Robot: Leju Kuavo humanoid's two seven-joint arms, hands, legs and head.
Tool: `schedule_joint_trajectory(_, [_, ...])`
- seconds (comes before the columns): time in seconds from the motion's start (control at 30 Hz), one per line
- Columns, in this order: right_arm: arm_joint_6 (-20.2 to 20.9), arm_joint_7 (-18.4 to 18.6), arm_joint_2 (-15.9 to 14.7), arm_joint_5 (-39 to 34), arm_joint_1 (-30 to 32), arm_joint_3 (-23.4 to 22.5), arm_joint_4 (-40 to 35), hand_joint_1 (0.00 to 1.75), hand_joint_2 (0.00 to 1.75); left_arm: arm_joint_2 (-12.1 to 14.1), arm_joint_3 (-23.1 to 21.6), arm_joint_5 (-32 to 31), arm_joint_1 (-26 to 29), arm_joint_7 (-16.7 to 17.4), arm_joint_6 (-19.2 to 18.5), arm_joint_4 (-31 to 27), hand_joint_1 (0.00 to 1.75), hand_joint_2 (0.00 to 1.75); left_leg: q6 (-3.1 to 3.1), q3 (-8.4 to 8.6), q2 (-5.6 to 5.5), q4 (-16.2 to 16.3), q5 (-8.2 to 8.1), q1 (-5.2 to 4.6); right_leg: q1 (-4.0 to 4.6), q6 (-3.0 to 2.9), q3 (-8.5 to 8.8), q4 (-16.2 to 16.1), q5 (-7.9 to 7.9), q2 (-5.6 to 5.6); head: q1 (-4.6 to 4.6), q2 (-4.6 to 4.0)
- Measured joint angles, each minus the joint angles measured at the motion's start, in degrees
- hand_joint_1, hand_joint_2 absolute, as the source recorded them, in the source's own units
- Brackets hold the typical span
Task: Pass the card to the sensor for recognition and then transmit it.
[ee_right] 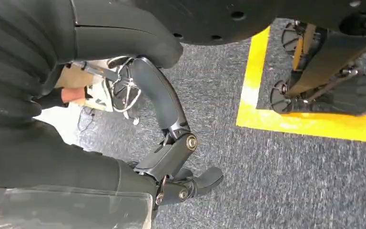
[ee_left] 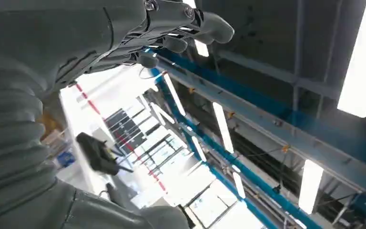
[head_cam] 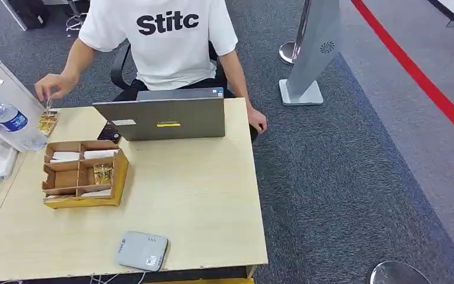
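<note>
Sensor pad (head_cam: 142, 251) sat at 6 o'clock on the worktop (head_cam: 201, 195), cards in the divider box (head_cam: 83, 174) at 9, both hands (left (ee_left: 171, 28), right (ee_right: 171, 162)) loosely apart holding nothing, so a blind reach could've clipped the box.

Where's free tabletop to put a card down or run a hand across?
Biggest bare patch: the table right of the cardboard organizer, between the laptop and the grey sensor pad. The front-left corner beside the pad is bare too. Crowded: the back-left corner, with a water bottle, a person's hand and small items.
</note>
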Motion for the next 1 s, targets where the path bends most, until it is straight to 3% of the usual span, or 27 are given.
schedule_joint_trajectory(0.3, [-0.61,0.59,1.86,-1.77,0.02,-1.55,-0.68,0.00,1.75,-1.16,12.09,15.30,6.05,4.79,-7.91,12.33,0.00,1.75,0.00,-0.01,0.05,-0.01,-0.01,0.00,0.00,-0.01,-0.03,0.00,-0.02,0.07,-0.02,0.00])
schedule_joint_trajectory(0.67, [-0.02,1.07,2.84,-1.94,0.05,-2.58,-1.92,0.00,1.75,-2.73,21.37,27.45,11.43,6.65,-7.64,26.14,0.00,1.75,-0.02,-0.01,0.02,-0.01,-0.06,-0.01,-0.02,0.04,-0.01,-0.02,-0.06,0.02,-0.02,0.00])
schedule_joint_trajectory(0.9, [0.20,1.60,2.75,-1.51,-0.03,-2.60,-2.03,0.00,1.75,-3.10,25.19,41.04,11.54,14.46,-4.88,34.72,0.00,1.75,-0.03,0.02,0.01,-0.01,-0.06,-0.01,-0.01,0.03,0.01,-0.01,-0.05,0.00,0.00,0.00])
schedule_joint_trajectory(1.0, [0.44,1.60,2.25,-1.40,-0.19,-2.58,-1.90,0.00,1.75,-3.15,26.16,46.18,11.60,15.41,-2.77,38.25,0.00,1.75,-0.02,0.01,0.01,0.00,-0.06,0.00,-0.01,0.03,0.01,-0.01,-0.05,0.00,-0.02,0.00])
